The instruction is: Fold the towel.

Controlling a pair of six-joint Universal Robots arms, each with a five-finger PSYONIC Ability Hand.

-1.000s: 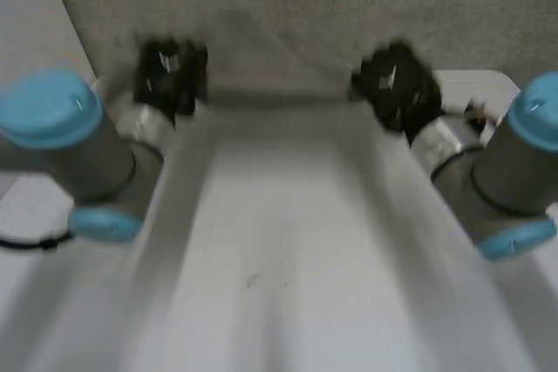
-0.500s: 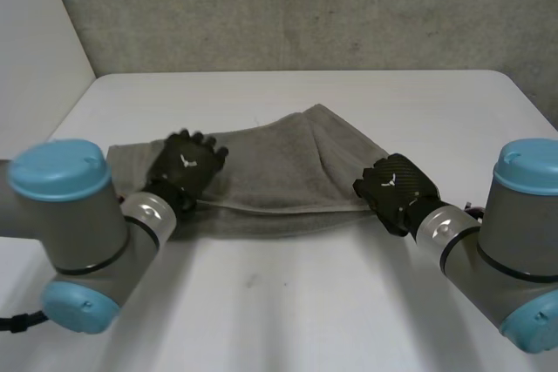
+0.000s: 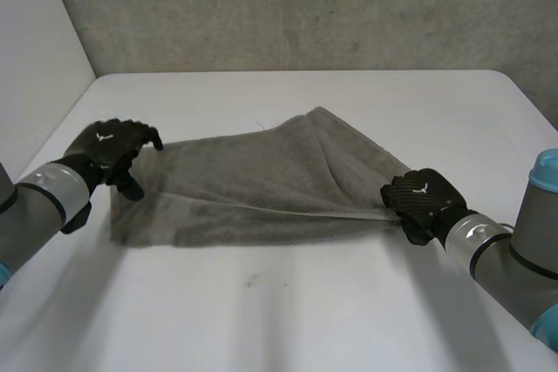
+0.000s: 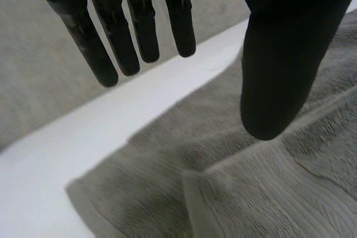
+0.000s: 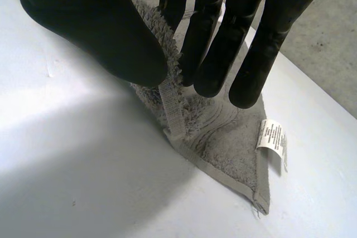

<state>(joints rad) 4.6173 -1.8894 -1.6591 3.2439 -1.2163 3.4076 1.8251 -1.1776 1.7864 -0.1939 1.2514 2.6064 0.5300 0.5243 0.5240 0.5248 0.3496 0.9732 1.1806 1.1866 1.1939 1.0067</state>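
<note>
Head view: a grey towel [image 3: 261, 185] is seen lying partly folded across the middle of the white table [image 3: 288, 320]. The left hand [image 3: 112, 147] is placed at centre left of the frame, at the towel's left end. In the left wrist view its fingers [image 4: 111, 43] are held straight, apart from the thumb, with nothing gripped and the towel below them. The right hand [image 3: 420, 202] is placed at centre right, at the towel's right end. In the right wrist view a raised towel edge is pinched between thumb and fingers [image 5: 212, 54], with a white label [image 5: 272, 136] seen on the corner beside them.
</note>
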